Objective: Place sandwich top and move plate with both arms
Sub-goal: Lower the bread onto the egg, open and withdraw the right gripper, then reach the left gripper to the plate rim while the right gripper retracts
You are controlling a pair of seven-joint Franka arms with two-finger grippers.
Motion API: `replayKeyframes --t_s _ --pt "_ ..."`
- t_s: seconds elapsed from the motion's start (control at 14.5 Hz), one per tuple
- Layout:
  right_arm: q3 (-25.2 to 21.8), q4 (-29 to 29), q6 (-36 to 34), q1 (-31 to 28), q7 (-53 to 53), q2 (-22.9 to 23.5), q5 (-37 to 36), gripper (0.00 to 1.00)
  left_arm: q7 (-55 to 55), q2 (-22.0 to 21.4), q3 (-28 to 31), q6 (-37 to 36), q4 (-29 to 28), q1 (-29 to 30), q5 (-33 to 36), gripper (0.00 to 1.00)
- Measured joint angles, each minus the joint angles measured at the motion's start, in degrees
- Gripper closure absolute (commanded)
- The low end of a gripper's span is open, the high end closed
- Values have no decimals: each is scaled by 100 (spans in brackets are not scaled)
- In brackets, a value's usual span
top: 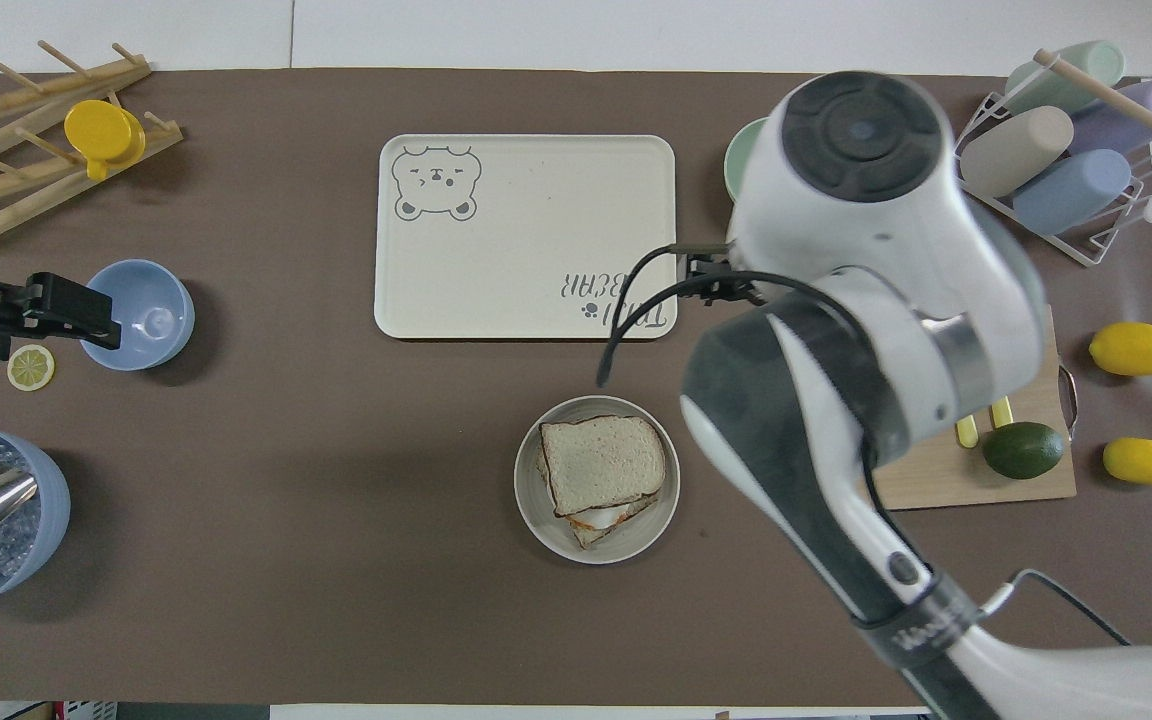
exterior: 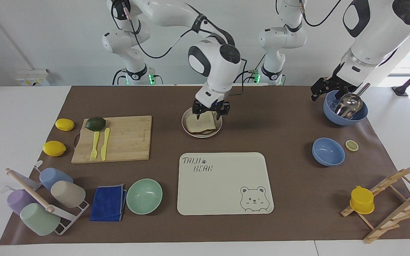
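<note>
Light brown speckled bread, the sandwich top [top: 602, 462], sits flat on the lower slice with the egg [top: 604, 518] peeking out at the edge nearer the robots, all on the plate [top: 532, 500]. The plate rests on the brown surface [top: 286, 560], closer to the robots than the bear tray [top: 526, 235].

The right gripper [exterior: 211, 113] hangs high up beside the bear tray's edge, fingers [exterior: 221, 112] spread wide and holding nothing, well clear of the bread. In the overhead view that gripper's fingers show next to the tray's edge.

The left gripper [top: 71, 312] waits over by the small blue bowl [top: 146, 315]; its fingers are wide open.
</note>
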Motion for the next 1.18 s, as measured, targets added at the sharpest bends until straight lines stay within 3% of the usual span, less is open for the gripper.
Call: replayKeyframes --t_s 0.21,0.48,0.76,0.9,1.18 --pt "-3 3 -540 -896 -727 -346 161 0 -663 -156 -84 471 -463 -283 -21 0" --pt "-114 41 -1069 -1839 -2237 -794 455 0 -1393 -388 -153 1725 -1769 -1141 -609 0" --pt "-501 -271 -1244 -1647 -2831 -1106 462 0 -1434 -361 -171 3480 -3270 -2057 -1223 0" --pt "-621 -481 -1209 -1531 -2911 -1141 462 0 -1433 -351 -172 4324 -3893 -2447 -1572 7" --pt "-880 -566 -1172 -1373 -3046 -1150 462 0 -1433 -284 -171 4810 -4240 -2961 -1948 22"
